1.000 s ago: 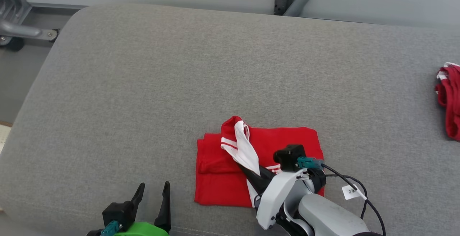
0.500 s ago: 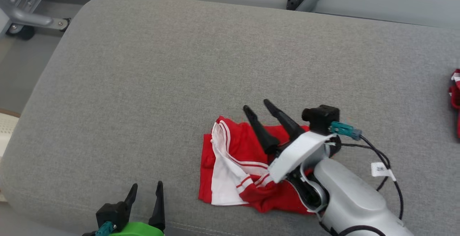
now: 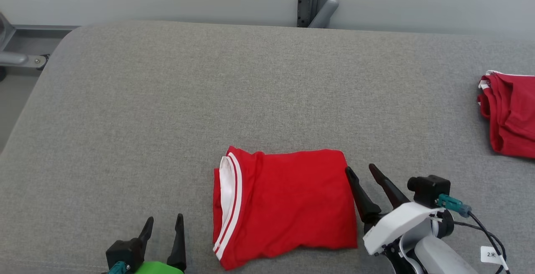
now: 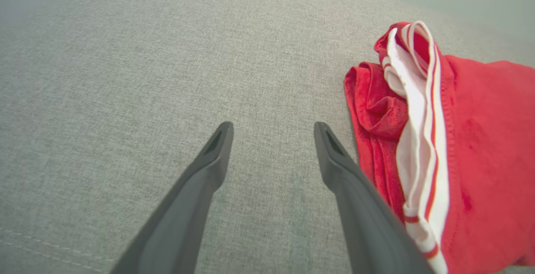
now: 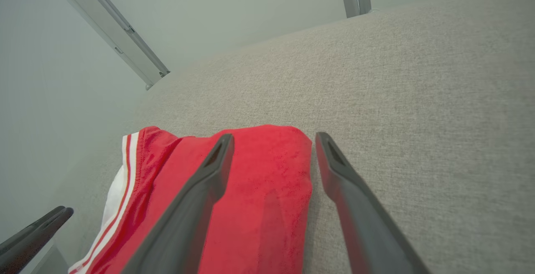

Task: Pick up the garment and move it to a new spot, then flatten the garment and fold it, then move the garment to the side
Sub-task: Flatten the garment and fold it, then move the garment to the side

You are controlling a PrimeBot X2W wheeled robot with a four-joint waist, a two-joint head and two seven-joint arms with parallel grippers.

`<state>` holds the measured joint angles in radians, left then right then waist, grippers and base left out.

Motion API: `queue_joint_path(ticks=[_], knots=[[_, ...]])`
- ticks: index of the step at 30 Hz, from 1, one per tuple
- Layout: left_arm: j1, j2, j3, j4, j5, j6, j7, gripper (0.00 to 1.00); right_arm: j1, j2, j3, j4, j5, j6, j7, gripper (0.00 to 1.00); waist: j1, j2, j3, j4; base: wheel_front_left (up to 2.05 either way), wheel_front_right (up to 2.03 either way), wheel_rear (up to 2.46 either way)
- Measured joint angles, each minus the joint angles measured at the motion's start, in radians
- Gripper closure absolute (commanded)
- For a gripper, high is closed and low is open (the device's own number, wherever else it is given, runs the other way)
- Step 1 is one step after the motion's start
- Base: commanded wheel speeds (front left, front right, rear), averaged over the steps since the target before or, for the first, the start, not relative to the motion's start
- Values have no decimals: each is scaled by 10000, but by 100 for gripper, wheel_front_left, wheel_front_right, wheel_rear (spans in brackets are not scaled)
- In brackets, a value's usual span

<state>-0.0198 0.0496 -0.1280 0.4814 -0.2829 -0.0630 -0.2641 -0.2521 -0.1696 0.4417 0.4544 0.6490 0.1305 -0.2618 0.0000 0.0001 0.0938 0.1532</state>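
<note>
- Bench (image 3: 167, 98): grey, padded.
- Garment (image 3: 288, 207): red, folded square at the bench's 6 o'clock; folding appears complete.
- Right gripper (image 3: 359, 167): fingers spread, empty, at the garment's 3 o'clock edge.
- Left gripper (image 3: 165, 218): fingers spread, empty, at its 8 o'clock.
- Next, probably: pinch all layers, carry aside.

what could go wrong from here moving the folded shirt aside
The open right gripper beside the folded red garment with white-striped trim could pinch only its top layer, so the fold may spill open. A second red garment lies at the right end of the grey cushion; sliding that way might tangle them.
</note>
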Motion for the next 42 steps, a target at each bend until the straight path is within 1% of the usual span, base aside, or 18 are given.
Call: queue_joint_path(ticks=[2,7,11,19,26,27,28,29,30,31,32,33,38,42], knots=[[5,0,50,-46,56,0,0,0,211,31,-261,136,-142,0,0,0,0,0,-40,-61,0,0,0],[35,2,161,-121,205,-42,0,0,442,140,-531,637,-596,0,0,0,0,0,-22,-105,0,0,0],[32,0,113,-201,257,-44,0,0,396,303,-623,978,-639,0,0,0,0,0,56,-35,0,0,0],[-8,2,-50,-395,374,29,0,0,-110,428,-201,1862,-449,0,0,0,0,0,209,340,0,0,0],[-15,2,-115,-493,374,31,0,0,-476,546,372,2541,-119,0,-35,0,0,0,277,571,0,0,0],[-16,2,-128,-510,384,33,0,0,-518,548,428,2600,-46,0,-40,19,0,0,287,585,0,0,0],[-19,2,-151,-522,393,33,0,0,-572,546,485,2654,13,0,-40,52,0,0,297,594,0,0,0],[-23,2,-171,-531,403,33,0,0,-619,543,525,2692,56,0,-40,75,0,0,305,601,0,0,0],[-25,2,-188,-539,403,33,0,0,-644,541,546,2721,96,2,-40,91,0,0,311,604,0,0,0],[-28,2,-190,-545,403,36,0,0,-665,537,564,2736,115,2,-40,97,0,0,314,601,0,0,0],[-30,2,-196,-554,403,58,0,0,-686,533,579,2750,136,2,-40,97,0,0,316,594,0,0,0],[-31,2,-192,-558,403,58,0,0,-712,529,596,2763,161,2,-40,100,0,0,319,584,0,0,0],[-40,2,-171,-560,403,58,0,0,-746,506,665,2796,245,6,-38,100,0,0,314,508,0,0,0],[-58,2,-153,-569,401,58,0,0,-751,430,291,2677,88,13,-23,100,0,0,282,434,0,0,0]])
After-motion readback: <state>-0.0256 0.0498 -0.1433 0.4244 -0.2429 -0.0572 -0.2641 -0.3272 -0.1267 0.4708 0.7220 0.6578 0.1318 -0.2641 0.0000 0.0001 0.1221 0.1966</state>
